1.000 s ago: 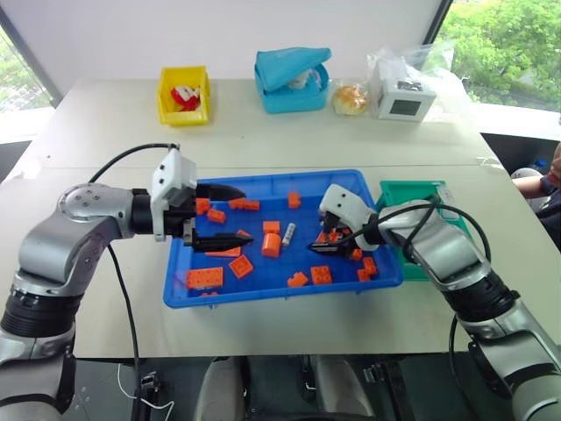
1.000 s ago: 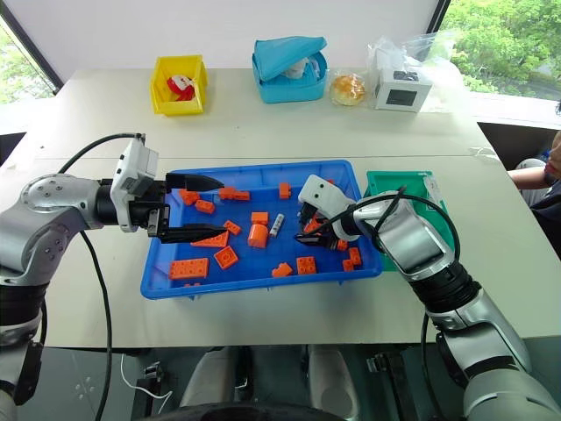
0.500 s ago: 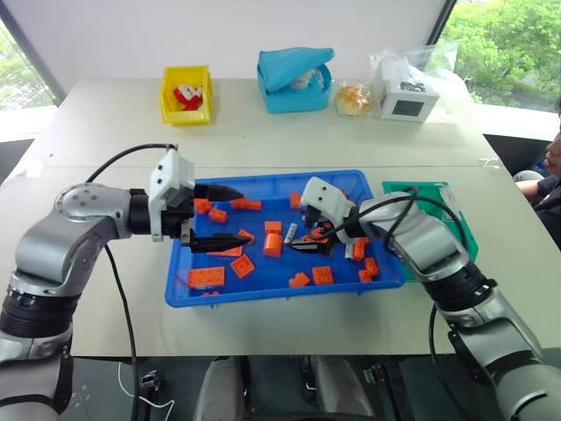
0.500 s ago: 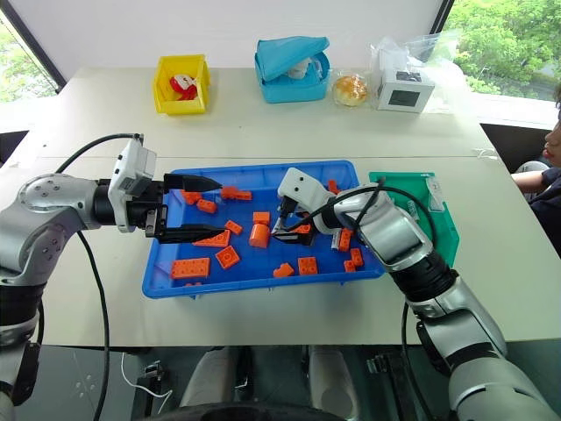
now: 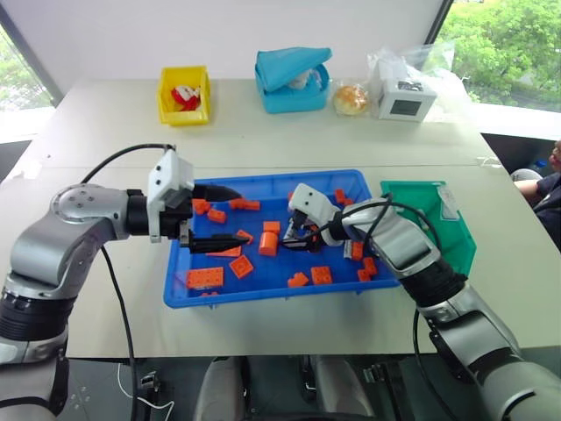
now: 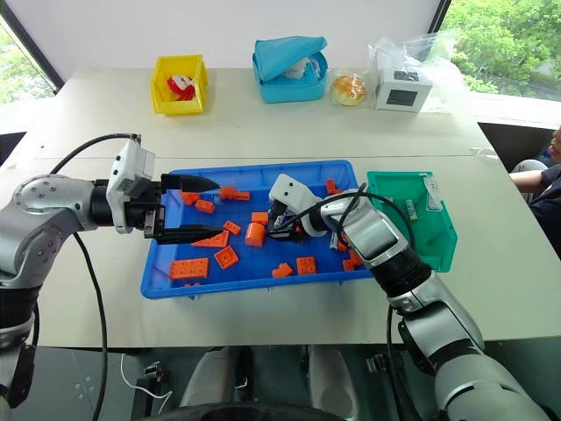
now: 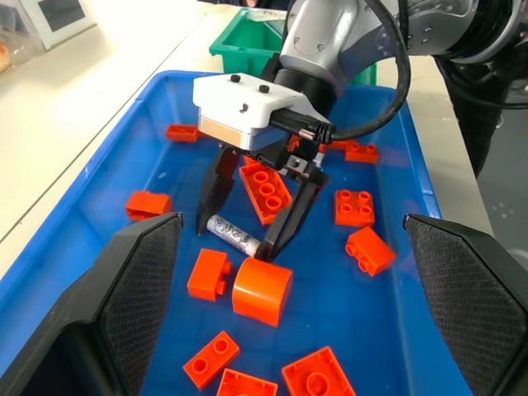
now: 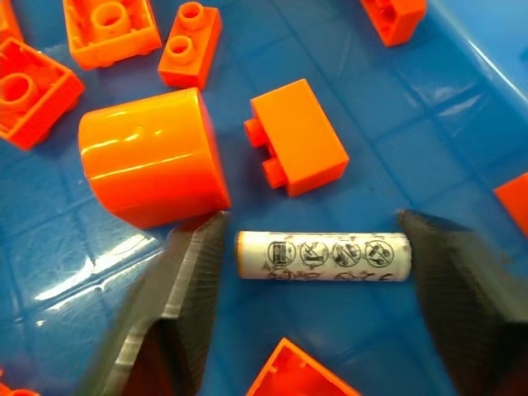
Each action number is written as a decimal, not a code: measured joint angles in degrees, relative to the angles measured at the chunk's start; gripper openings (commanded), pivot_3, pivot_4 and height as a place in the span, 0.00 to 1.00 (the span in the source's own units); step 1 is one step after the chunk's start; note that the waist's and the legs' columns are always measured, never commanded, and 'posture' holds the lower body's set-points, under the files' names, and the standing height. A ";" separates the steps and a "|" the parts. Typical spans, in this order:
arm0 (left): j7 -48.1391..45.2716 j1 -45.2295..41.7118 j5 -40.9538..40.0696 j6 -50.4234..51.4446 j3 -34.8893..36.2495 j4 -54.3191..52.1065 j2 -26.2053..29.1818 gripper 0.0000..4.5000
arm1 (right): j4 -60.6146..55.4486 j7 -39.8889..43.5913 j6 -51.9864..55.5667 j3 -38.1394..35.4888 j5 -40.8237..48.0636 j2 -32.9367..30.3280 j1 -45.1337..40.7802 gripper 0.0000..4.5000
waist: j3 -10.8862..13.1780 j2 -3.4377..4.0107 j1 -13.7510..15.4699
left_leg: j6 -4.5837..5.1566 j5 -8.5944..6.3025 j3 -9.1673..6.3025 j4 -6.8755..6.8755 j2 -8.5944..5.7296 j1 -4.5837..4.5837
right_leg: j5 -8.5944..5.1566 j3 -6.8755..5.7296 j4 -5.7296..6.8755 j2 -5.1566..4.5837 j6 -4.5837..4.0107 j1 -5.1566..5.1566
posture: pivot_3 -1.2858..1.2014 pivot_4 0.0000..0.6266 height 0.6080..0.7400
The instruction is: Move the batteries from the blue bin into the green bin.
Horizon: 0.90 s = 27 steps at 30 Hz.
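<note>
While the beige table (image 5: 289,140) fills mid-frame beneath corner windows, the right gripper (image 7: 252,231) straddles a battery (image 8: 323,256), fingers apart; the left gripper (image 5: 223,217) gapes.

Both hands (image 5: 213,217) (image 7: 257,233) agape, right lower.

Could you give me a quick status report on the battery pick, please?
Right gripper open, straddling battery lengthwise in blue bin. Left gripper open, empty. Orange cylinder touches one finger.
</note>
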 measured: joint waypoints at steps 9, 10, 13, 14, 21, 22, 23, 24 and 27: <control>-1.99 1.28 -0.98 -0.67 -1.24 -0.33 -2.60 1.00 | -13.24 0.85 13.82 -16.53 7.81 -11.58 -1.37 0.60 | 0.01 0.00 0.34 | 0.00 0.00 0.02 0.02 -0.03 -0.04 | -0.05 -0.01 -0.04 -0.07 -0.09 0.00 | 0.52 0.24 0.97; -2.06 1.22 -0.96 -0.79 -1.59 -0.30 -2.90 1.00 | -13.69 0.83 14.89 -18.80 8.41 -13.29 -1.85 0.60 | 0.01 0.00 0.29 | 0.00 0.00 0.01 0.01 -0.03 -0.02 | -0.05 -0.01 -0.04 -0.07 -0.09 0.01 | 0.52 0.24 0.97; -2.41 0.06 -0.48 -1.98 -3.25 0.41 -4.92 1.00 | -15.15 1.82 16.50 -24.50 9.91 -21.85 0.30 0.60 | 0.02 0.01 0.68 | 0.01 0.00 -0.04 -0.02 -0.05 -0.05 | -0.07 -0.04 -0.08 -0.07 -0.07 0.01 | 0.52 0.24 0.97; -2.69 -0.24 -0.21 -2.30 -3.48 0.95 -5.10 1.00 | -15.27 2.11 16.74 -26.59 10.16 -25.25 2.07 0.60 | 0.03 0.00 0.79 | 0.02 -0.01 -0.03 -0.03 -0.05 -0.05 | -0.08 -0.04 -0.10 -0.07 -0.07 0.00 | 0.52 0.24 0.97; -5.94 -1.21 0.89 -4.20 -5.28 3.07 -5.86 1.00 | -15.38 2.01 16.79 -34.28 10.89 -33.38 14.60 0.76 | 0.02 0.00 -0.23 | 0.04 -0.02 -0.01 -0.03 -0.04 0.05 | -0.06 0.04 -0.05 -0.01 -0.04 0.02 | 0.52 0.24 0.97; -6.33 -1.24 1.09 -4.41 -5.34 3.09 -5.89 1.00 | -15.40 1.82 16.56 -34.83 11.13 -33.39 15.67 0.83 | 0.02 0.01 -0.28 | 0.04 -0.02 -0.01 -0.03 -0.04 0.05 | -0.06 0.06 -0.05 0.00 -0.04 0.02 | 0.52 0.24 0.97; -6.66 -1.25 1.29 -4.51 -5.41 3.10 -5.90 1.00 | -15.40 1.64 16.19 -35.02 11.30 -33.40 16.17 0.94 | 0.02 0.01 -0.28 | 0.04 -0.02 -0.01 -0.03 -0.04 0.06 | -0.06 0.06 -0.05 0.00 -0.03 0.03 | 0.52 0.24 0.97; -6.90 -1.25 1.42 -4.55 -5.53 3.11 -5.93 1.00 | -15.41 1.31 15.57 -35.06 11.30 -33.42 16.46 0.99 | 0.02 0.01 -0.25 | 0.04 -0.02 -0.01 -0.02 -0.04 0.06 | -0.06 0.06 -0.05 0.00 -0.05 0.03 | 0.52 0.24 0.97; -7.31 -1.44 1.51 -4.56 -6.04 3.36 -6.10 1.00 | -15.40 1.02 13.25 -34.50 11.43 -33.43 15.55 0.99 | 0.03 0.01 -0.12 | 0.04 -0.02 0.00 0.00 -0.04 0.05 | -0.07 0.07 -0.06 -0.03 -0.05 0.03 | 0.52 0.24 0.97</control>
